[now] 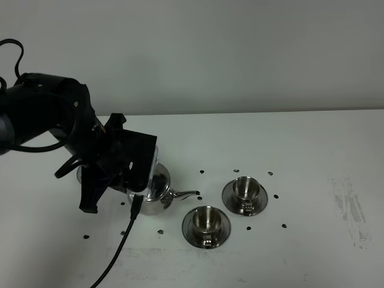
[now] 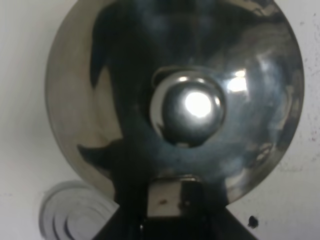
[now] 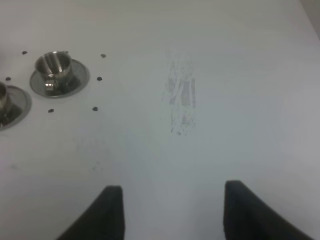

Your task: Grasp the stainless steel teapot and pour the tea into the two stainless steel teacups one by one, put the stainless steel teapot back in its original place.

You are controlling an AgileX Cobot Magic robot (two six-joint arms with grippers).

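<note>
Steel teapot (image 1: 153,193), left of the cups, is clamped at its handle by the left gripper (image 2: 172,222), spout pointing right toward the near teacup (image 1: 206,219) just beside it; the right gripper (image 3: 170,207) hangs spread, well apart.

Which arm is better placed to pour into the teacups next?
Left. The left pincer is shut on the stainless steel teapot at its handle, with the spout close to the near teacup. The right pincer hangs open over the table, apart from both cups, holding nothing.
</note>
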